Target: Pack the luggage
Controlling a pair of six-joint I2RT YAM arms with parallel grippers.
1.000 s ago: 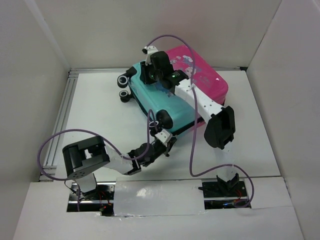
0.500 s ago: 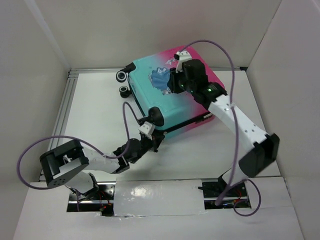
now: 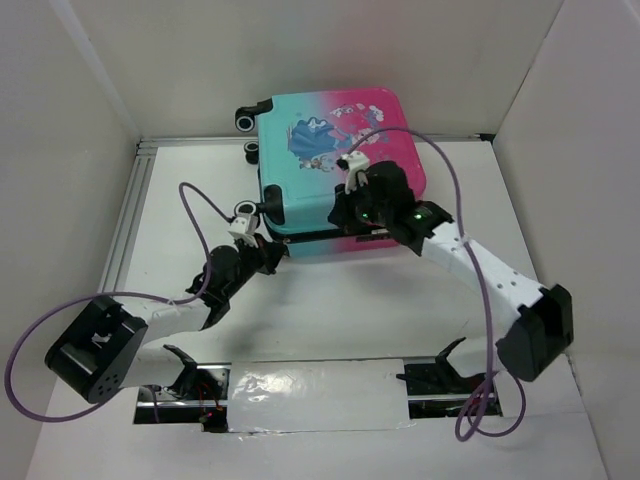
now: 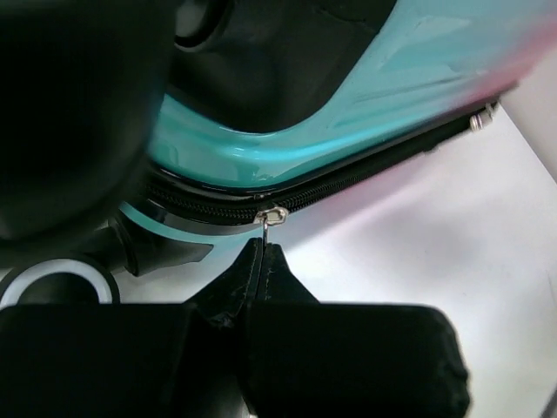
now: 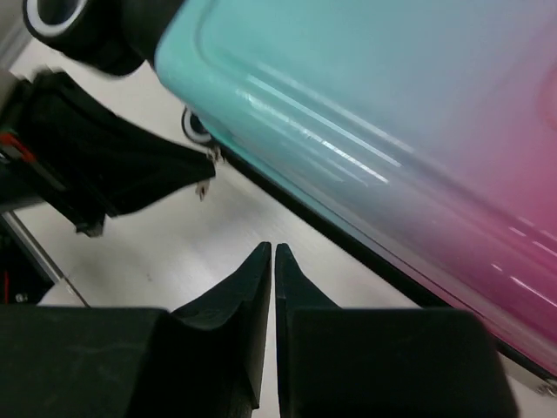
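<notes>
zipping step: left gripper [image 4: 264, 252] pinches the zipper pull [image 4: 272, 215] at the luggage [image 3: 330, 160] seven o'clock corner. right gripper [image 5: 271, 252] closed, empty. next, drag toward three o'clock.

The luggage [image 3: 295, 190] lies flat and closed on the white table [image 3: 380, 300], print side up. Its teal half is toward the left gripper [image 3: 272, 249] and its pink half lies beyond the right gripper [image 3: 337, 222]. The left gripper reaches in low, its tips at the case's near corner on the black seam. They look pressed together, though at this size it is hard to say what they pinch. One wheel [image 3: 243, 209] sits just beside that gripper. The right gripper hangs at the case's near edge, its fingers pointing toward the left gripper, near it but apart.
</notes>
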